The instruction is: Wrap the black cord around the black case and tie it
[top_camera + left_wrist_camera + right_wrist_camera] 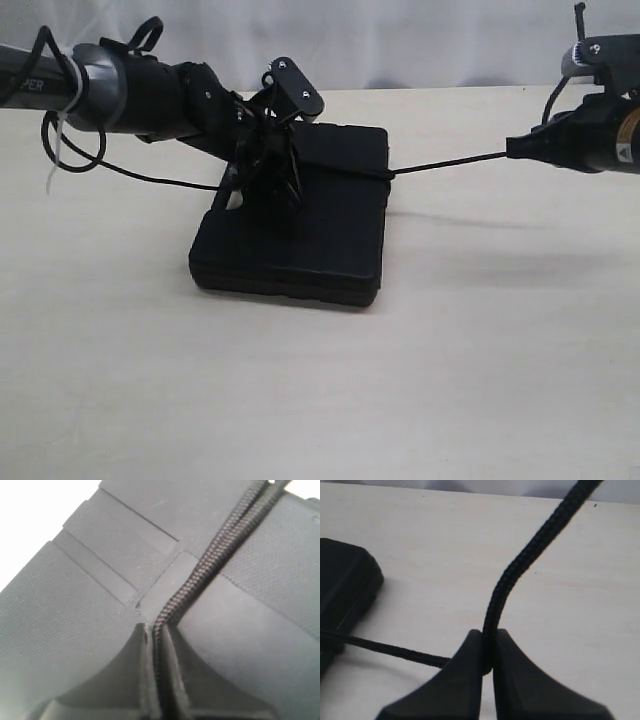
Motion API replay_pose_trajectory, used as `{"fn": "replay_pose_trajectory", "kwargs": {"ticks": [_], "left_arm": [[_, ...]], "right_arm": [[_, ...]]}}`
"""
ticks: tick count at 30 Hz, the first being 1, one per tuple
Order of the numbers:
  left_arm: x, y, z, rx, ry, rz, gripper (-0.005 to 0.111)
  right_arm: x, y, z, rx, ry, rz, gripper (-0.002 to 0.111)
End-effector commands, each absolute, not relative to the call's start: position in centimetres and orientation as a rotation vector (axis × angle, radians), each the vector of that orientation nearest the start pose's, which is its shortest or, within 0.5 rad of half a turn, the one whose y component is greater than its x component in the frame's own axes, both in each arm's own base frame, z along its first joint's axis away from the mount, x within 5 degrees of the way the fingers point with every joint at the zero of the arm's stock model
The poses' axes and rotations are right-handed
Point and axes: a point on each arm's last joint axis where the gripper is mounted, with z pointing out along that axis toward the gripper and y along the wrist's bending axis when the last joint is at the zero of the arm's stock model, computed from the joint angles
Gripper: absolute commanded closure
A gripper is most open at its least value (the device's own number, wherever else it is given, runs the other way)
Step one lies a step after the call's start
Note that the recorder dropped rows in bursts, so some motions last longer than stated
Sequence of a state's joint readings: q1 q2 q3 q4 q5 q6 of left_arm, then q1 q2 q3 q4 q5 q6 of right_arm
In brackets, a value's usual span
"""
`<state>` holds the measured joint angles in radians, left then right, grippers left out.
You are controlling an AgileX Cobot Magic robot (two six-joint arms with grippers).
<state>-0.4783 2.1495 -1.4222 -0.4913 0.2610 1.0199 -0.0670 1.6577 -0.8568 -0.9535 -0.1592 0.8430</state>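
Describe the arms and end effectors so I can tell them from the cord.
Left arm: grey tube with partial white lettering, black wrist housing, thin black cables looping off it, a white zip tie. Right arm: black body, silvery joint, a small yellowish label. The left end effector and right end effector have matte black, wedge-shaped fingers.
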Motion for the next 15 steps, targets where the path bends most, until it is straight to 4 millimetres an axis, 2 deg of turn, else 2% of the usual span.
{"fn": "replay_pose_trajectory", "kwargs": {"ticks": [1, 3, 5, 7, 10, 12, 15], "left_arm": [[41.2, -20.5, 13.3, 1.158, 2.116, -0.08, 0.105], [41.2, -20.6, 13.4, 1.124, 2.123, -0.093, 0.099], [41.2, -20.6, 13.4, 1.119, 2.13, -0.102, 0.087], [40.9, -20.6, 13.6, 1.144, 2.144, -0.123, 0.075], [40.0, -20.7, 14.5, 1.235, 2.157, -0.17, 0.062], [39.5, -20.7, 15.5, 1.306, 2.132, -0.183, 0.06], [39.2, -20.7, 17.5, 1.308, 2.088, -0.179, 0.06]], "right_arm": [[31.3, -1.7, 18.4, -0.068, 2.258, 0.043, 0.104], [30.6, -1.7, 17.5, -0.066, 2.293, 0.048, 0.104], [30.2, -1.6, 17.2, -0.065, 2.305, 0.05, 0.104], [30.1, -1.6, 17.3, -0.068, 2.304, 0.049, 0.104], [30.1, -1.6, 17.3, -0.092, 2.302, 0.038, 0.104], [30.1, -1.7, 17.3, -0.092, 2.302, 0.035, 0.104], [30.2, -1.7, 17.4, -0.069, 2.296, 0.045, 0.104]]}}
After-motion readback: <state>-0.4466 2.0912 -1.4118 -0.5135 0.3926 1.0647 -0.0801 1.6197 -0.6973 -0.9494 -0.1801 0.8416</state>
